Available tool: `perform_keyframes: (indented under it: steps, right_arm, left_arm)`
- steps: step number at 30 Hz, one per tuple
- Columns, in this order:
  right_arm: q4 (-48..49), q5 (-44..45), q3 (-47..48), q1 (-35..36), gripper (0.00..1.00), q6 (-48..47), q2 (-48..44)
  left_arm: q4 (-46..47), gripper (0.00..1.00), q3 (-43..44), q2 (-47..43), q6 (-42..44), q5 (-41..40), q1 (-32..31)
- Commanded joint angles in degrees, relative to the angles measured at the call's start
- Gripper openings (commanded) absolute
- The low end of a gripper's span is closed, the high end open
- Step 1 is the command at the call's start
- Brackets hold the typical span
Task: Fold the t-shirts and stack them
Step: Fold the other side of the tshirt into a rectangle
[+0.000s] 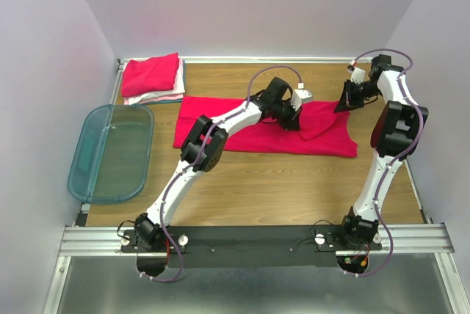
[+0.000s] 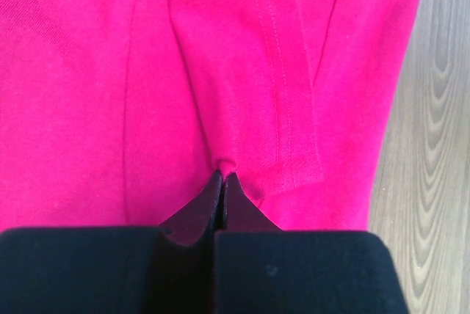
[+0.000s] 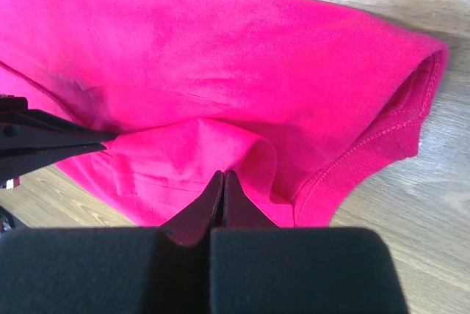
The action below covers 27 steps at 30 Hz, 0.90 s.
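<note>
A bright red-pink t-shirt lies spread across the middle of the wooden table. My left gripper is down on its right half. In the left wrist view the jaws are shut on a small pinch of the cloth, next to a hemmed sleeve. My right gripper is at the shirt's far right corner. Its jaws are shut on a raised fold of the same t-shirt. A stack of folded t-shirts, red-pink on top and pale ones beneath, sits at the back left.
A translucent teal plastic bin stands along the left edge of the table. Pale walls close in the back and both sides. In the right wrist view the left gripper's black fingers show at the left edge.
</note>
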Motion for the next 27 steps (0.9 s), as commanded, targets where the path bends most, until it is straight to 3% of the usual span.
perform_keyframes:
  steps: [1, 27]
  right_arm:
    - [0.6, -1.4, 2.2, 0.5, 0.00, 0.9, -1.0]
    - [1.1, -3.0, 6.2, 1.0, 0.01, 2.0, 0.0]
  left_arm:
    - [3.3, 0.00, -2.2, -3.3, -0.9, 1.3, 0.9]
    - [8.0, 0.00, -4.4, -5.1, -2.8, 1.9, 2.1]
